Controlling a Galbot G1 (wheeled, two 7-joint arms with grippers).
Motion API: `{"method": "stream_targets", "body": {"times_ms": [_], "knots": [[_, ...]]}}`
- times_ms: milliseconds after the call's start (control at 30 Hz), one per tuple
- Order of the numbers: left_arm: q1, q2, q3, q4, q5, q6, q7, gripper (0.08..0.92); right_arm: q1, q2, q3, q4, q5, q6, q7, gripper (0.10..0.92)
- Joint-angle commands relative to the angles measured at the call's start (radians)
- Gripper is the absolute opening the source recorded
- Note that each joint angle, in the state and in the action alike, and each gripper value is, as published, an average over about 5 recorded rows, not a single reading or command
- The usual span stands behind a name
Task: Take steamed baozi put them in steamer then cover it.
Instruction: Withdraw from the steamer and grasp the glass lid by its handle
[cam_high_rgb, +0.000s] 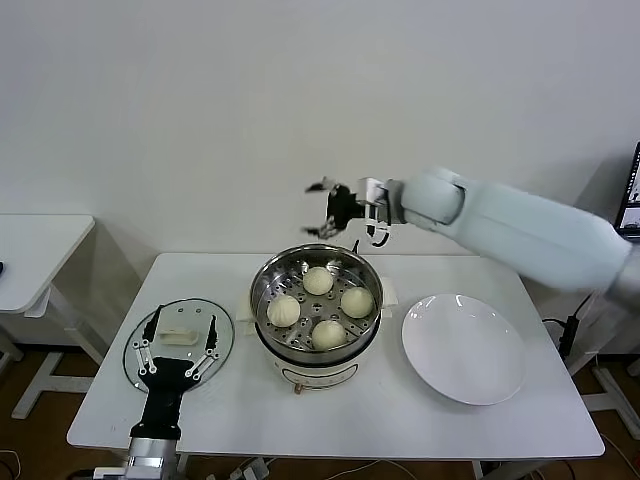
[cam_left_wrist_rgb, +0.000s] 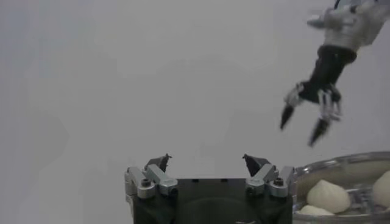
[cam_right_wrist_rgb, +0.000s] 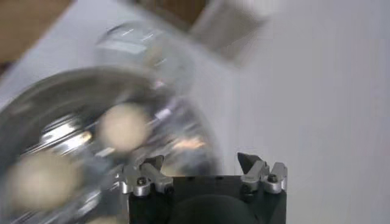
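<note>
At the lower left of the head view, your left gripper (cam_high_rgb: 177, 352) hovers with jaws spread over the cover (cam_high_rgb: 180, 342) — rigid, breakable, slick glass, so you'd best pinch its cream handle (cam_high_rgb: 176, 336). Mid-frame, the steamer (cam_high_rgb: 316, 308) holds all four steamed baozi (cam_high_rgb: 318, 280). Beyond it, your right gripper (cam_high_rgb: 335, 215) hangs empty — fingers apart.

Bright, even indoor light, soft shadows under the steamer (cam_high_rgb: 315, 310) on the desk (cam_high_rgb: 420, 410), glints on its steel wall, right wrist view motion-blurred
</note>
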Motion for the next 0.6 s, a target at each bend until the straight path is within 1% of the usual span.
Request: {"method": "stream_targets", "body": {"times_ms": [33, 133, 300, 433, 600], "knots": [[-0.093, 0.011, 0.006, 0.048, 0.293, 0.119, -0.124, 0.823, -0.624, -0.187, 0.607, 0.132, -0.058, 0.193, 0.801, 0.823], [-0.102, 0.020, -0.010, 0.089, 0.384, 0.107, -0.116, 0.823, -0.853, -0.161, 0.828, 0.135, -0.118, 0.218, 0.800, 0.823], [-0.100, 0.035, -0.048, 0.148, 0.524, 0.113, -0.067, 0.823, -1.182, -0.033, 1.154, 0.138, -0.221, 0.275, 0.747, 0.823], [-0.092, 0.036, -0.074, 0.192, 0.679, 0.125, -0.047, 0.823, -1.329, 0.070, 1.290, 0.115, -0.270, 0.344, 0.690, 0.823], [-0.090, 0.036, -0.107, 0.271, 0.847, 0.125, -0.034, 0.823, -1.433, 0.166, 1.389, 0.114, -0.307, 0.396, 0.647, 0.823]]}}
